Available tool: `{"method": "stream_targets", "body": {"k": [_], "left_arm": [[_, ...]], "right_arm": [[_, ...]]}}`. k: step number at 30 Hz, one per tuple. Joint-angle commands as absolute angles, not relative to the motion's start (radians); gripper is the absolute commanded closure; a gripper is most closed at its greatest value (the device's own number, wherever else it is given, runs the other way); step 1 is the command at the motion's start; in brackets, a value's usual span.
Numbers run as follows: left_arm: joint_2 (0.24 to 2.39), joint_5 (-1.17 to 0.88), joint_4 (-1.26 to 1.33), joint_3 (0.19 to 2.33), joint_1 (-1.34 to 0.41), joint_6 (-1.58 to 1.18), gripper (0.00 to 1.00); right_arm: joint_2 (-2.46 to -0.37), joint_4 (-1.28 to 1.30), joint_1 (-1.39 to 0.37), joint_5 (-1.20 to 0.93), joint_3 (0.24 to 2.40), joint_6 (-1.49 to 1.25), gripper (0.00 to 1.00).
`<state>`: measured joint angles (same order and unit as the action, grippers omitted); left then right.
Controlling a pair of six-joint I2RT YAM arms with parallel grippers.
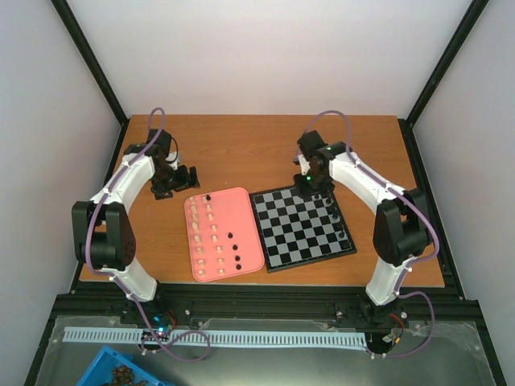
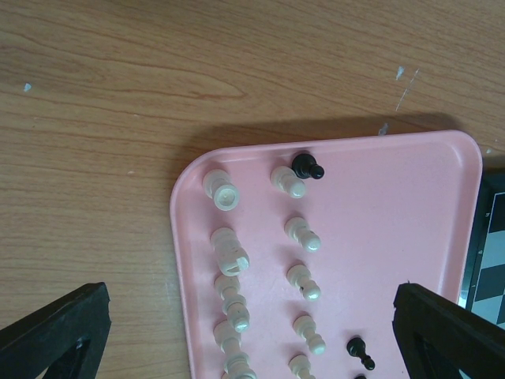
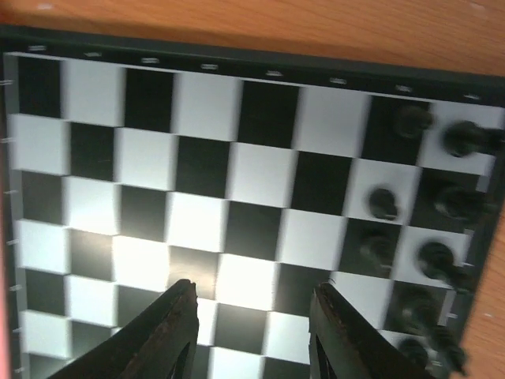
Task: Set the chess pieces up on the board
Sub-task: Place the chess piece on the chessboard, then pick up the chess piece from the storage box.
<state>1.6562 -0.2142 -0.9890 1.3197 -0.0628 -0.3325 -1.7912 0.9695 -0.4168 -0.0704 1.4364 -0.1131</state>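
The board (image 1: 299, 229) lies right of centre, with several black pieces (image 1: 335, 213) along its right edge. In the right wrist view the board (image 3: 197, 166) fills the frame, with black pieces (image 3: 381, 203) at the right. My right gripper (image 3: 254, 296) is open and empty above the board's far part (image 1: 310, 186). The pink tray (image 1: 241, 217) holds two columns of cream pieces (image 1: 208, 233) and a few black pieces (image 1: 233, 248). My left gripper (image 2: 251, 300) is open and empty near the tray's far left corner.
Dark frame posts stand at the table's back corners. A white toothed rail (image 1: 217, 338) and a blue bin (image 1: 121, 371) lie below the table's front edge. Bare wooden table (image 1: 241, 149) stretches behind the tray and board.
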Motion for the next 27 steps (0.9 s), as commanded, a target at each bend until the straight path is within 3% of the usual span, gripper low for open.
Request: {"method": "stream_targets", "body": {"k": [1,13,27], "left_arm": [[1.655,-0.221,-0.994,1.354,-0.068,-0.336,0.00],[1.645,-0.217,-0.998,1.353,-0.069,-0.335,0.00],[1.637,-0.227,-0.991,1.345,-0.068,-0.336,0.00]], "right_arm": [[-1.777,0.999,-0.527,-0.145,1.490,-0.140,0.60],[-2.129,0.997,-0.870,-0.241,1.790,-0.124,0.57],[-2.281,1.037,-0.939,-0.315,1.888,-0.085,0.57]]}}
